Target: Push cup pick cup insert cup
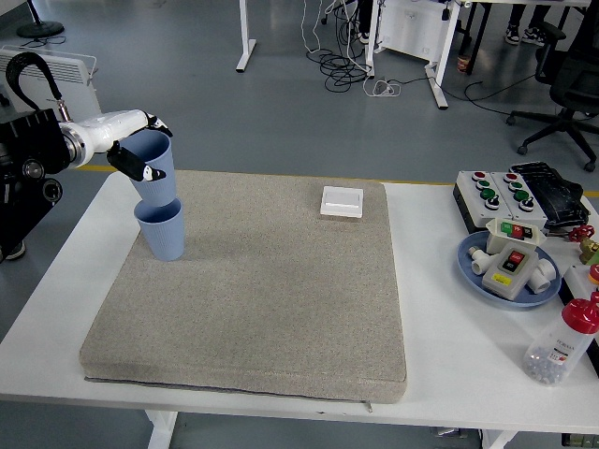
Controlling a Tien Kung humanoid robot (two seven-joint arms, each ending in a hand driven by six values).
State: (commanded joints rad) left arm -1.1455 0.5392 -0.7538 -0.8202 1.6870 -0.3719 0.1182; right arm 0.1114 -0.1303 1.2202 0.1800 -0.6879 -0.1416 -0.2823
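Two blue cups are at the mat's far left. One blue cup (163,232) stands upright on the grey mat (253,290). My left hand (131,150) is shut on the second blue cup (156,173), holding it tilted directly above the standing cup, with its base at or just inside the lower cup's rim. The white forearm comes in from the left edge. My right arm is out of view.
A small white square box (342,201) lies at the mat's far edge. On the right of the table are a button box (519,192), a blue plate (477,271) with switch parts, and a red-capped bottle (562,344).
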